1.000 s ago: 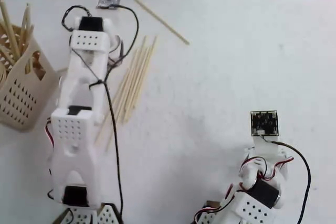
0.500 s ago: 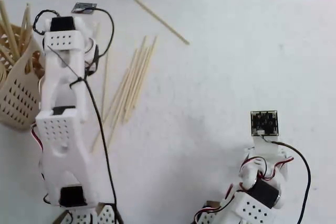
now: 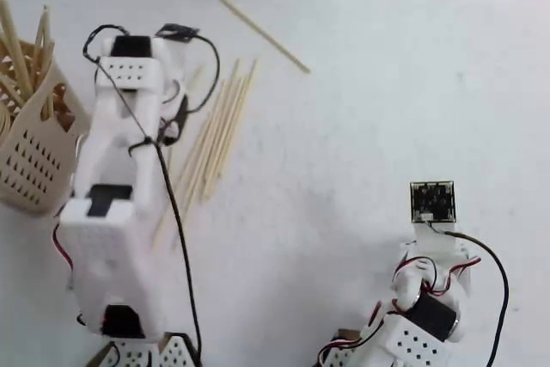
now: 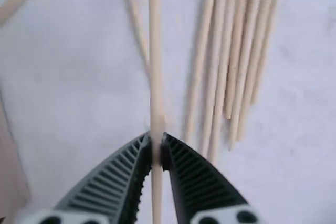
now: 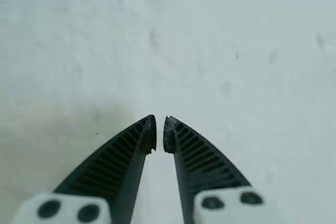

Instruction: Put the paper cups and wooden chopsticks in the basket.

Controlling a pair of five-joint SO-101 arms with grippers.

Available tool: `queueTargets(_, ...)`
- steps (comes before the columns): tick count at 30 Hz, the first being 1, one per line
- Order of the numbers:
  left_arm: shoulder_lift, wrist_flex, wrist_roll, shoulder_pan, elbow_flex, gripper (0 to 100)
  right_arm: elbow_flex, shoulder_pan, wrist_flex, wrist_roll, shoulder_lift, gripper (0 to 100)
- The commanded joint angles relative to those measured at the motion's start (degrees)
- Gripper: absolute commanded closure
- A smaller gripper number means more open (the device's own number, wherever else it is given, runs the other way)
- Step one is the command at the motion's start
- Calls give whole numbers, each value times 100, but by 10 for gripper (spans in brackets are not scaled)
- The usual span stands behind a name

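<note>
Left gripper point(image 4: 156, 142) is pinched tight on one chopstick point(image 4: 154, 51) just beside the loose pile point(image 3: 219, 122) on the counter point(image 3: 387, 109), its arm point(image 3: 116, 178) back over the pile after veering toward the basket point(image 3: 34, 161) (right gripper point(image 5: 159, 132) closed, holding nothing), so the carry to basket likely follows.

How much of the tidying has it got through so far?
Done: several chopsticks stand in the basket. In hand: the left gripper is shut on one chopstick. To do: a bundle and a lone stick lie on the table.
</note>
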Motion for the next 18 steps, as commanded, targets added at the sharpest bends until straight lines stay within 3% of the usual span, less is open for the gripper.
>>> queueTargets(1,-1947,-1380,167,251,1829,977,53,22,-31,-9,-4,954)
queueTargets(7,-2756,-4633,316,-22,3974,973,53,48,-22,-9,-4,954)
queueTargets(10,-2334,-5556,334,-31,4105,973,53,48,-22,-9,-4,954)
queueTargets(15,-1165,-5609,580,-66,3376,972,53,48,-22,-9,-4,954)
queueTargets(18,-541,-4914,404,-84,2725,972,53,48,-22,-9,-4,954)
